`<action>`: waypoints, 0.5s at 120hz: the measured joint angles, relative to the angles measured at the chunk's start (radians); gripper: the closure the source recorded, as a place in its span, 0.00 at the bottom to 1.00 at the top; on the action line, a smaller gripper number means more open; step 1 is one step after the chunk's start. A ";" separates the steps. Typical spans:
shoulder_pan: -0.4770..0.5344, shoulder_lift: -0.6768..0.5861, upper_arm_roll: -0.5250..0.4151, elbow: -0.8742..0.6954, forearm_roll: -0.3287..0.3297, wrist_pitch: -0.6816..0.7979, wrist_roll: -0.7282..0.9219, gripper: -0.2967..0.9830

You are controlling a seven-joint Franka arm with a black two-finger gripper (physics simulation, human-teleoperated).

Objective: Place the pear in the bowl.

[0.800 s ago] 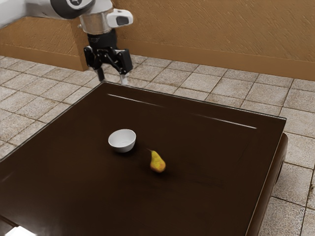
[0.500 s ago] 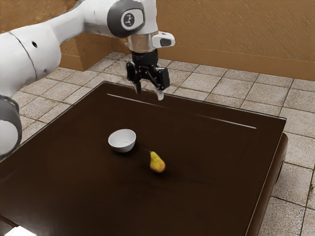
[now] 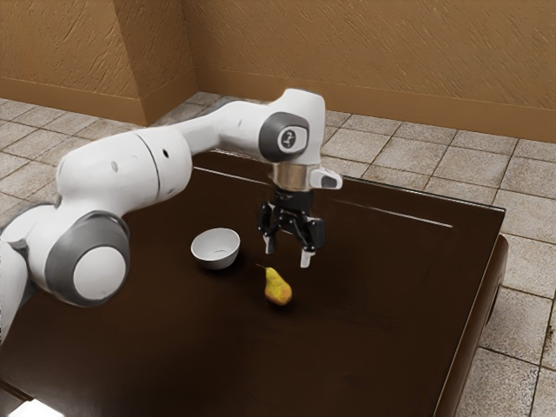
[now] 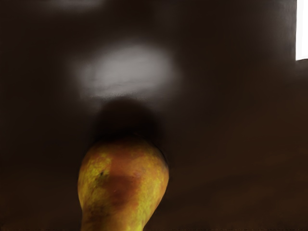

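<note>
My gripper [image 3: 287, 254] is over the table in the exterior view, its two fingers spread apart and open, with nothing between them. Just below it lies the yellow pear [image 3: 278, 287] on its side on the tabletop, its stem toward the bowl. The pear [image 4: 123, 183] appears large in the wrist view, near the hand, with its wide end and reddish patch showing. The white bowl [image 3: 215, 249] stands upright beside the pear, toward the exterior view's left, and apart from it.
The dark brown tabletop [image 3: 373, 347] carries both things. My arm reaches over it from the exterior view's left, behind the bowl. The table's far edge runs behind the gripper, with tiled floor beyond. A bright white patch [image 3: 36, 409] sits at the near left corner.
From beyond the table's far edge, my gripper has travelled toward the exterior view's right and come down, close above the pear. Pear and bowl have stayed in place.
</note>
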 joint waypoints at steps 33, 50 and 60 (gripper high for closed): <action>0.019 0.059 0.006 -0.015 0.005 0.015 0.013 0.23; 0.020 0.083 0.005 -0.033 0.005 0.019 0.020 0.23; 0.020 0.095 0.005 -0.039 0.003 0.021 0.024 0.23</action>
